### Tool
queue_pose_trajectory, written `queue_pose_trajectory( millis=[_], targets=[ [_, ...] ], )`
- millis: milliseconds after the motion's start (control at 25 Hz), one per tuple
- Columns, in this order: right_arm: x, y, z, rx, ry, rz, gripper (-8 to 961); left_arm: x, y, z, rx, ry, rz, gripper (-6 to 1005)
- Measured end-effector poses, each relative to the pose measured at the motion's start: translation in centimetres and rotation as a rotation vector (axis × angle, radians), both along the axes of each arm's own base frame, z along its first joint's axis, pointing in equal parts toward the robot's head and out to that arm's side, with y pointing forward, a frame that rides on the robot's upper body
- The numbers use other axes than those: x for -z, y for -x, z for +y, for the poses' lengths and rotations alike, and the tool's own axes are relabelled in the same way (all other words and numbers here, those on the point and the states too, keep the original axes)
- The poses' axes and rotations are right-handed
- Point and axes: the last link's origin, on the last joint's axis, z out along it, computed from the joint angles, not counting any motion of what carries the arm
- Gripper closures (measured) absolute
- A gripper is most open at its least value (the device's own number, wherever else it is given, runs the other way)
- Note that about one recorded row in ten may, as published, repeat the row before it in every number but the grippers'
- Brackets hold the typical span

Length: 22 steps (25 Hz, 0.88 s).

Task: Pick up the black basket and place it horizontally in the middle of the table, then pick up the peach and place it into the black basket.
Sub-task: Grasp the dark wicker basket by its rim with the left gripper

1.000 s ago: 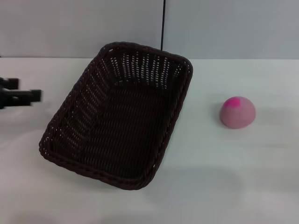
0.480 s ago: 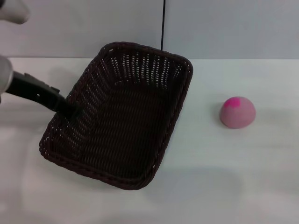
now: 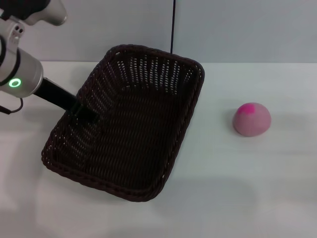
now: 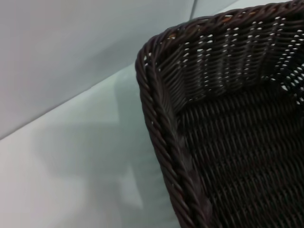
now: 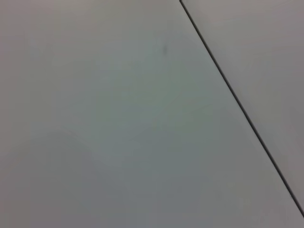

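The black basket (image 3: 129,129) lies askew on the white table (image 3: 233,188), left of centre, its long side running from near left to far right. Its braided rim and a corner take up the right half of the left wrist view (image 4: 164,114). My left gripper (image 3: 84,114) reaches in from the upper left and sits at the basket's left long rim, its dark tip merging with the weave. The peach (image 3: 252,119), dull pink with a magenta patch, rests on the table to the right, apart from the basket. My right gripper is out of view.
A grey wall (image 3: 237,29) with a thin dark vertical line (image 3: 172,25) stands behind the table. The right wrist view shows only a plain grey surface (image 5: 118,118) crossed by a dark line.
My left arm has swung in from the left edge and its gripper has reached the basket's left rim. The basket and peach have not moved.
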Motion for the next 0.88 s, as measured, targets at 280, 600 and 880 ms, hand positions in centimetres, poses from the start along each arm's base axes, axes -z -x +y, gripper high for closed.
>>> queue_pose_trajectory(
  millis=[280,600,880],
  targets=[
    [-0.3,-0.6,0.3,0.043,-0.012,-0.005,295,0.8,-0.5,0.8,-0.027,0.022,0.01,197],
    [-0.9,-0.8,0.5,0.049,-0.024,-0.015,295,1.8,0.2,1.5,-0.051,0.075,0.106,378],
    [-1.3,-1.1,1.1,0.074,-0.027,-0.025,295,1.5,-1.0,1.6,0.078,0.089,0.247,581]
  ],
)
